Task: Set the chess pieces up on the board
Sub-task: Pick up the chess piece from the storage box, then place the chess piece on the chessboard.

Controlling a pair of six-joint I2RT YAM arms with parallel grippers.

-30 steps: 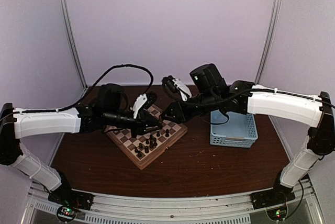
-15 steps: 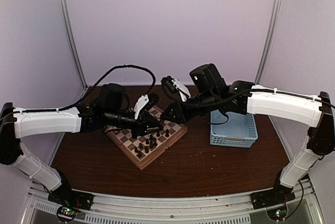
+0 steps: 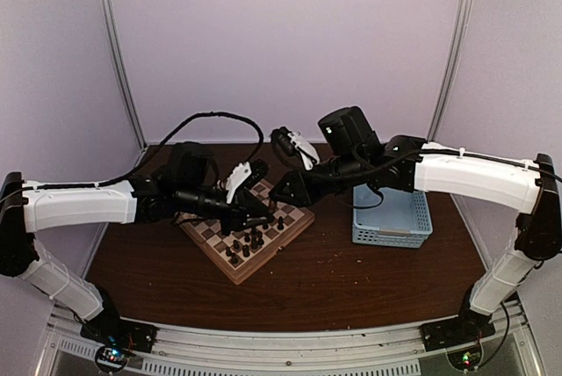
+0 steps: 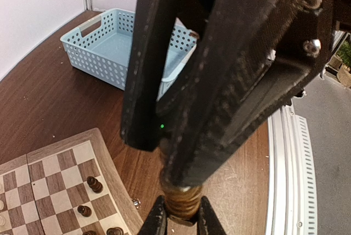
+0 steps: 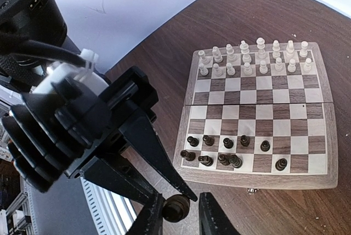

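The board (image 3: 211,231) lies at centre left, also in the right wrist view (image 5: 258,114) and the left wrist view (image 4: 55,174). Cream pieces (image 5: 252,59) fill its two far rows. Several dark pieces (image 5: 230,152) stand unevenly in the near rows. My left gripper (image 3: 266,209) (image 4: 181,218) is shut on a dark brown piece (image 4: 181,202) (image 5: 175,208), held above the table beside the board's edge. My right gripper (image 3: 277,193) (image 5: 182,216) is open around that same piece. One of its fingers touches the piece and the other stands apart.
A light blue lattice basket (image 3: 392,218) (image 4: 109,48) stands on the brown table to the right of the board. The two arms meet nose to nose over the board's right edge. Purple walls close the back and both sides.
My left gripper has edged slightly right and down with the dark piece. The right arm has hardly moved.
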